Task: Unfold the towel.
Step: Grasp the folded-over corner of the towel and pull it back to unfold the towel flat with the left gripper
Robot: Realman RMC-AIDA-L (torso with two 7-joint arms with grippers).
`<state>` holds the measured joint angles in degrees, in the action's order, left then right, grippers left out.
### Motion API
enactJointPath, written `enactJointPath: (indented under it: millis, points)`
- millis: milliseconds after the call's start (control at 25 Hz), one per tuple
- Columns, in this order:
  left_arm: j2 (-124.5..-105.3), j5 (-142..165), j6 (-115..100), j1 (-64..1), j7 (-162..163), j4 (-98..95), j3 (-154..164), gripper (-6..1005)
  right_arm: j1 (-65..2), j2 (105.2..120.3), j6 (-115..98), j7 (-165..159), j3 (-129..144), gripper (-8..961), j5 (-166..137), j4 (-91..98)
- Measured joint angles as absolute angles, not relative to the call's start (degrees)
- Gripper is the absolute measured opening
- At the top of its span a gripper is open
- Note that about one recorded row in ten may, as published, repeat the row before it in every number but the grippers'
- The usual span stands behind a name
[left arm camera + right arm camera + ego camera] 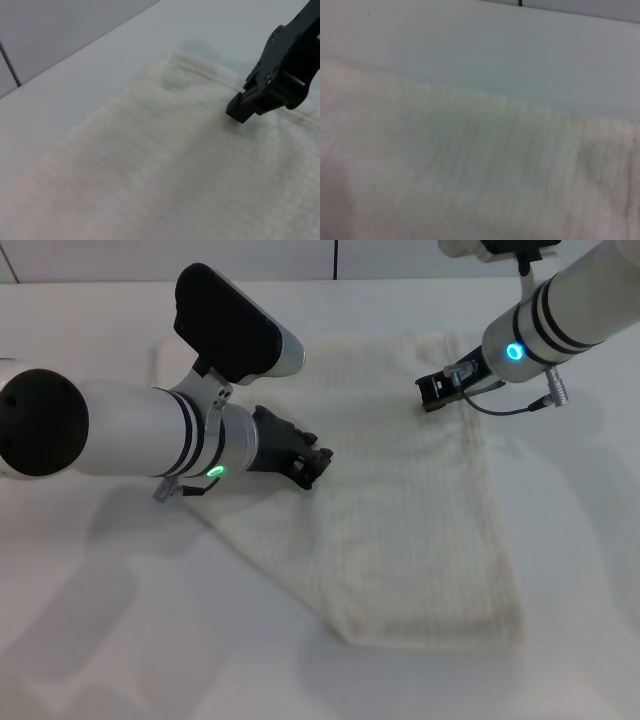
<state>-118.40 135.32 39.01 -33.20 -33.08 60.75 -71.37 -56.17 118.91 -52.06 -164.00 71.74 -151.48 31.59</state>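
A cream towel [400, 500] lies on the white table [100, 640], filling the middle of the head view; it runs from the upper middle of the frame down to a hemmed edge at the lower right, with a faint ribbed pattern across it and a slanted left edge that passes under the left arm. The same cloth shows behind that arm at the upper left, and the towel appears folded along its slanted edge. The left gripper [312, 465] comes in from the left of the frame on its thick white arm and sits low over the towel's left part, its black tip at or very near the cloth; whether its jaws are spread or pressed together cannot be told. The right gripper [430, 393] reaches in from the upper right and sits over the towel near its far edge, the black tip close to the cloth. In the left wrist view the towel [150, 165] fills the lower part of the frame, and the right gripper [242, 107] appears at the right with its tip close to or touching the fabric; its jaws look pressed together, though any pinch of cloth cannot be made out. The right wrist view shows only towel [470, 175] below and bare table [495, 45] above.
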Motion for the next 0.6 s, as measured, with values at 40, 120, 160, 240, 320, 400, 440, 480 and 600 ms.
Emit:
enactJointPath:
  millis: [40, 120, 160, 240, 320, 400, 440, 480, 600]
  points:
    - [-118.39, 135.5, 39.2, -33.2, -33.1, 61.0, -71.4, 330, -56.1, 118.91, -52.1, -164.0, 71.7, -1, -151.5, 31.6]
    - [-118.39, 136.6, 39.8, -32.9, -32.5, 62.2, -71.4, 285, -56.1, 118.91, -52.1, -164.0, 71.7, -1, -151.5, 31.6]
    - [-118.38, 137.4, 40.2, -32.7, -32.1, 63.0, -71.4, 262, -56.1, 118.91, -52.1, -164.0, 71.8, 0, -151.5, 31.6]
    - [-118.38, 138.8, 41.0, -32.1, -31.3, 64.8, -71.4, 216, -56.2, 118.91, -52.0, -164.0, 71.8, 0, -151.5, 31.7]
    - [-118.38, 139.7, 41.6, -31.7, -30.7, 66.0, -71.4, 171, -56.2, 118.91, -52.1, -164.0, 71.7, 0, -151.5, 31.7]
    - [-118.38, 141.2, 42.6, -31.3, -29.7, 67.5, -71.4, 125, -56.2, 118.91, -52.1, -164.0, 71.7, 0, -151.5, 31.7]
    - [-118.41, 143.7, 44.5, -30.5, -27.9, 70.2, -71.4, 103, -56.2, 118.91, -52.1, -164.0, 71.7, 0, -151.5, 31.7]
    - [-118.44, 145.3, 45.7, -30.1, -26.7, 71.9, -71.4, 80, -56.2, 118.91, -52.1, -164.0, 71.7, 0, -151.5, 31.7]
    - [-118.45, 148.0, 47.4, -29.2, -24.6, 74.8, -71.3, 27, -56.2, 118.91, -52.1, -164.0, 71.6, 0, -151.5, 31.6]
